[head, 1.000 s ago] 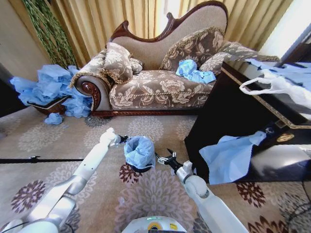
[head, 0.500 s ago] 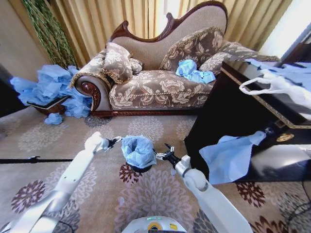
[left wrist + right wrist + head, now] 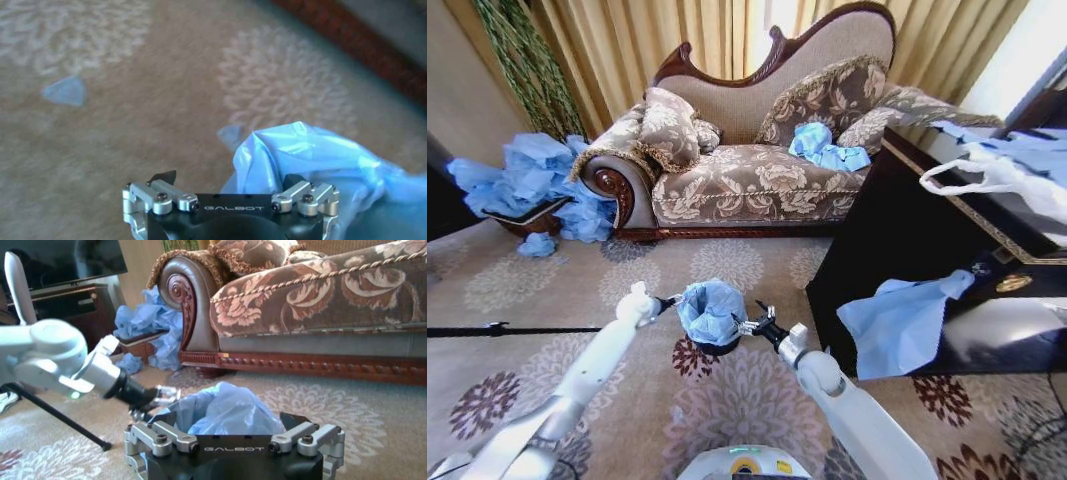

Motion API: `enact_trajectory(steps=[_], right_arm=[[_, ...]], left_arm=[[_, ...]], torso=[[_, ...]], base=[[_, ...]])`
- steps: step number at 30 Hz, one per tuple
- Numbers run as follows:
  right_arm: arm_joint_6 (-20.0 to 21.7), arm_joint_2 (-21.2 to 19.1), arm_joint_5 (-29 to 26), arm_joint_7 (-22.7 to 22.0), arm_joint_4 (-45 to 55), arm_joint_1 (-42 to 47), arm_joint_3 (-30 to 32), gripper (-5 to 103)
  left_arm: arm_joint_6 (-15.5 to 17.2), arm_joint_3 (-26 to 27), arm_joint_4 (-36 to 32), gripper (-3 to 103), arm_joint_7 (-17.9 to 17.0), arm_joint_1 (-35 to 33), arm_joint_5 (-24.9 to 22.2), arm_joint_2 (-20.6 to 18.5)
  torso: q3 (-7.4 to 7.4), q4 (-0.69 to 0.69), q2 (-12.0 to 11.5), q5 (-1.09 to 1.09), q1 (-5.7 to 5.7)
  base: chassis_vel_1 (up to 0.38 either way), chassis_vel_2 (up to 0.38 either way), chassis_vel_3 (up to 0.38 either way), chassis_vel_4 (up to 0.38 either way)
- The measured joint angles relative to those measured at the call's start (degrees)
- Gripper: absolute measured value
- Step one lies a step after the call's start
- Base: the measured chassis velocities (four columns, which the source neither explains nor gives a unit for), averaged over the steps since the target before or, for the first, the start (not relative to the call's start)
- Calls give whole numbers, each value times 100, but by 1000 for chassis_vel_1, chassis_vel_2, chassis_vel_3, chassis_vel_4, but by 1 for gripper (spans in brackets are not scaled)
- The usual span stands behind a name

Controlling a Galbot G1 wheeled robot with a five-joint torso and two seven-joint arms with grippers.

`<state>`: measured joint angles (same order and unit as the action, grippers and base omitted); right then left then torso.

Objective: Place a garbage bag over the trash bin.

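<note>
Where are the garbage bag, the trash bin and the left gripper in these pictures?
garbage bag (image 3: 709, 310): head view, on the crumpled blue film over the bin.
trash bin (image 3: 715, 349): head view, on the black side showing below the bag.
left gripper (image 3: 670, 300): head view, between its fingers, at the bag's edge.

A patterned carpet with pale and dark floral medallions covers the floor, and the trash bin, draped in the garbage bag, is stood on it in front of the sofa. The sofa's carved wooden base and a dark cabinet are also borne by the carpet. A heap of crumpled blue bags is piled by the sofa's arm, and a thin black rod is laid across the carpet to the left.
</note>
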<state>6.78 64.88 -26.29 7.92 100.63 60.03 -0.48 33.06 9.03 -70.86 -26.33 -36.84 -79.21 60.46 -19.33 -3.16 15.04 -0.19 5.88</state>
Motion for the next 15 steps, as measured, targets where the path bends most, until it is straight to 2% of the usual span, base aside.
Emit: enact_trajectory(steps=[4, 8, 11, 12, 14, 15], right_arm=[[-58, -25, 14, 59, 2, 59, 57, 100], [-58, -1, 1, 67, 46, 39, 3, 100], [-58, 17, -21, 67, 53, -41, -61, 100], [-57, 25, -33, 67, 53, -80, -83, 100], [-46, 59, -63, 62, 47, -197, -132, 100], [-46, 59, -63, 62, 47, -197, -132, 100]], left_arm=[[10, -52, 10, 100, -1, 211, -94, -44], [74, -74, -198, 100, -130, 213, -304, -246], [114, -37, -430, 100, -268, 178, -525, -387], [120, -17, -507, 100, -312, 168, -625, -420], [134, 60, -697, 100, -503, 167, -1168, -472], [134, 60, -697, 100, -503, 167, -1168, -472]], torso=[[0, -4, -1, 0, 0], [0, 2, -1, -1, 0], [0, 2, -1, -1, 0], [0, 0, -1, -2, 0], [0, 1, -1, 1, 0], [0, 1, -1, 1, 0]], base=[[0, 0, 0, 0], [0, 0, 0, 0], [0, 0, 0, 0], [0, 0, 0, 0], [0, 0, 0, 0], [0, 0, 0, 0]])
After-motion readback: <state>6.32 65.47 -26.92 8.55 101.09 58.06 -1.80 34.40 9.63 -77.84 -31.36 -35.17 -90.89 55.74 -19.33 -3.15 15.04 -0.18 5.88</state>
